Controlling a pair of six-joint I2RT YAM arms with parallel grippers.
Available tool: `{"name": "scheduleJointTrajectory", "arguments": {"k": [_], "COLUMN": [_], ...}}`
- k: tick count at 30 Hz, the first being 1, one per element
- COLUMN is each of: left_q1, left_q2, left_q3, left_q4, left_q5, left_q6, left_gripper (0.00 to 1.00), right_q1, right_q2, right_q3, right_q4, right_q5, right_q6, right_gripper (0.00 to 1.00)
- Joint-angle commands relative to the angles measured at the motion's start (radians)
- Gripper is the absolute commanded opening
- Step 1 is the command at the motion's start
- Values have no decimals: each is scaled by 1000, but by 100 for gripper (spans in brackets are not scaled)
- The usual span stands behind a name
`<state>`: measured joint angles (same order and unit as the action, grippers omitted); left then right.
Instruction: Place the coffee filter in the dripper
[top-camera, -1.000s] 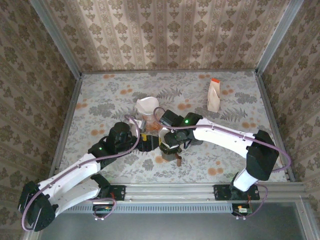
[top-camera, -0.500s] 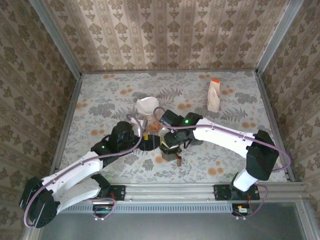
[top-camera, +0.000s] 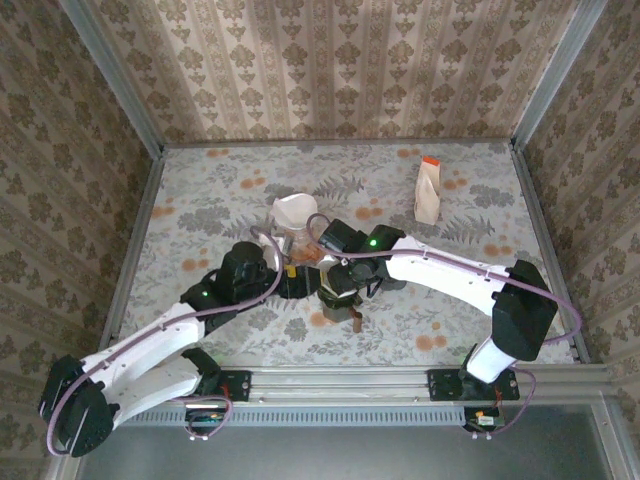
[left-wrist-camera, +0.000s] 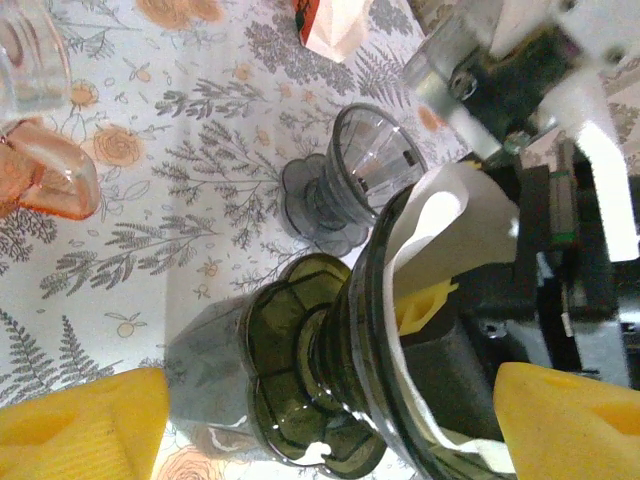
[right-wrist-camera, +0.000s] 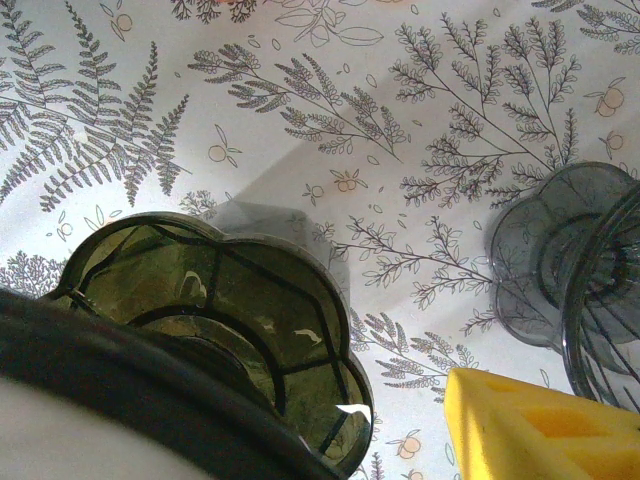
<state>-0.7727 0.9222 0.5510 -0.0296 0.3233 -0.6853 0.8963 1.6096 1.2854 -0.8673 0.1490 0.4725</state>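
The floral table (top-camera: 200, 190) is carrying a dark dripper (left-wrist-camera: 320, 390) near its middle, where both arms are meeting. The white filter (left-wrist-camera: 455, 220) is sitting inside the dripper's cone. The left gripper (left-wrist-camera: 330, 405) is straddling the dripper, jaws standing wide apart. The right gripper (top-camera: 335, 288) is reaching one yellow finger (left-wrist-camera: 425, 305) into the filter; whether it is clamping, I cannot tell.

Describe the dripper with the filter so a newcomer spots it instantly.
On the floral table, look at the middle. Two drippers are there, close together. The target is the olive-green dripper, upright, with a white paper filter in its mouth, unlike the empty smoky-grey dripper beside it.
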Motion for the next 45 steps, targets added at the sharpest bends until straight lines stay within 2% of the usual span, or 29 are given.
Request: {"name": "scheduleJointTrajectory", "arguments": {"k": [1,5,10,16,28,45], "left_q1": [0,1,-3,-10,-24,-24], "left_q2": [22,61,71,30,-17,-25], "left_q3": [58,92,102,96,89,61], "left_q4": [-16,-33,-73,-141,-191,-192], "left_q5": [-40,-41,-27,-7,66,53], "left_q6": [3,10,15,29,47,38], "left_gripper": [86,85,71,62,58,56], "right_q1": [-1,-1,-2,-2,-3,-14], "right_q2": [36,33,29,29,33,-59], "right_q3": [-17,-18,-23,-23,-24,31], "right_q4": [7,8,11,14,20,-22], "right_q5": [-6,-5,-2,6,9,42], "right_q6": [7,6,8,8,12,6], "right_gripper": [65,64,64,65,65,66]}}
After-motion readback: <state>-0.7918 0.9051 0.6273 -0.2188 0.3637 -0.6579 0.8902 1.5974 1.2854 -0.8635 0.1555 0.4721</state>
